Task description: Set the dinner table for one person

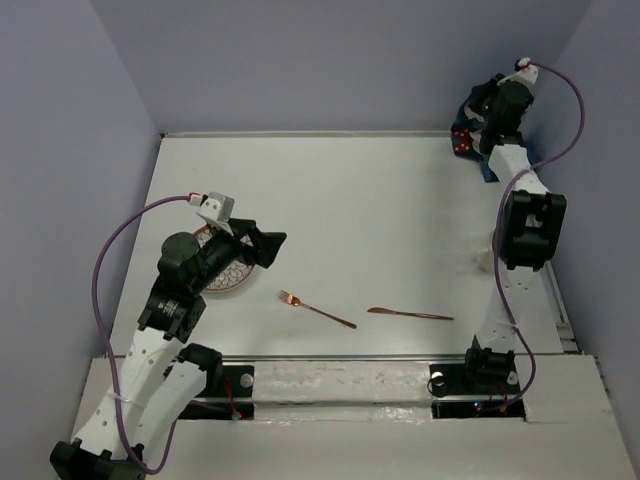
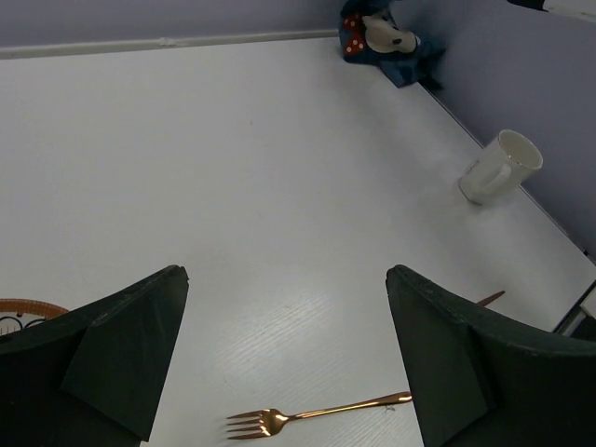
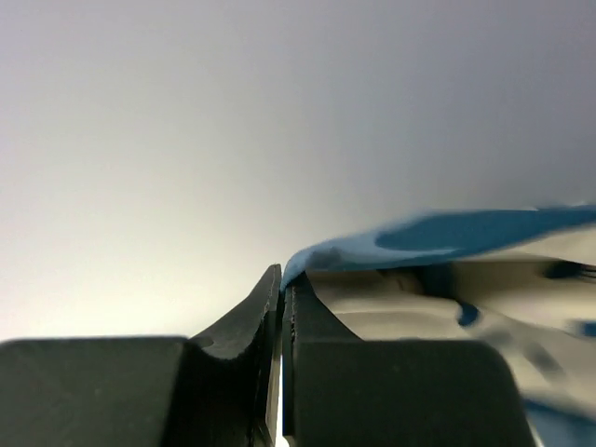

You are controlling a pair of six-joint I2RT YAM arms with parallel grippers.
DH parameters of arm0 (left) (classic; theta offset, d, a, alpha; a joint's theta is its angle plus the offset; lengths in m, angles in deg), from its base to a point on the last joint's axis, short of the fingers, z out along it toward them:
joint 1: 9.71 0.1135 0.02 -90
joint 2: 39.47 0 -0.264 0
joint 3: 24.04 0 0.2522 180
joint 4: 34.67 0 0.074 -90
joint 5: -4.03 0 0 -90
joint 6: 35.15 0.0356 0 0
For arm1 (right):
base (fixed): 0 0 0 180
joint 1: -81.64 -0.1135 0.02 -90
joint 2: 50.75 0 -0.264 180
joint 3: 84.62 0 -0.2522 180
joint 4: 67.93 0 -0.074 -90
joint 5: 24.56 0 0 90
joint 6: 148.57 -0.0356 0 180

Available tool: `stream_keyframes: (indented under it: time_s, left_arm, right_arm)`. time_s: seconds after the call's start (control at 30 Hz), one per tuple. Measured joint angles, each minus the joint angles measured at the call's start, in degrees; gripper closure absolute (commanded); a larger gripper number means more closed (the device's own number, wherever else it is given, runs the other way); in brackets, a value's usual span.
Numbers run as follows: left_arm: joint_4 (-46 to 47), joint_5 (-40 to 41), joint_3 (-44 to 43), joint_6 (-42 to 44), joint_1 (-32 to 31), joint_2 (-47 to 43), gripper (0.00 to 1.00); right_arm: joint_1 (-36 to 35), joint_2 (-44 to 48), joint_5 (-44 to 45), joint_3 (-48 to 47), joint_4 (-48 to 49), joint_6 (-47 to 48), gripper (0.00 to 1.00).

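Right gripper (image 3: 282, 279) pinched shut on an edge fold of blue patterned cloth (image 3: 466, 233), at the far right corner of the dinner table (image 1: 380, 210). Left gripper (image 2: 284, 275) wide open, empty.

Risk: the thin pinch may slip under pull, and the dragged cloth could tip the mug (image 2: 498, 166) at the right edge.

Tabletop plain white; walls pale lilac.

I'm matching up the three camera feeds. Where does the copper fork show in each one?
Top external: the fork lies on the table near the front edge, left of the knife.
Left wrist: bottom centre, tines pointing left.
Right wrist: not in it.
Shared landmark: the blue patterned cloth, in the far right corner from above, at the top edge for the left wrist, pinched in the shut jaws for the right wrist.
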Motion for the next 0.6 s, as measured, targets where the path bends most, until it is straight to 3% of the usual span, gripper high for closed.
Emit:
stream_keyframes:
  time_s: [0.23,0.37,0.47,0.6]
  left_arm:
    - [0.0,2.2,0.0,-1.3,0.5,-2.3,0.01]
    - [0.0,4.5,0.0,-2.3,0.9,-3.9,0.01]
    - [0.0,5.9,0.0,-3.3,1.3,-4.2,0.01]
    - [0.2,7.2,0.0,-4.7,2.0,-3.5,0.01]
  right_arm:
    - [-10.9,23.6,-4.2,14.0,11.4,-0.7,1.0]
    - [-16.2,38.4,-6.1,33.5,19.1,-2.5,1.0]
    - [-18.7,44.3,-6.4,48.7,23.0,-5.6,1.0]
    - [-23.3,43.9,-5.6,66.3,24.1,-9.2,1.0]
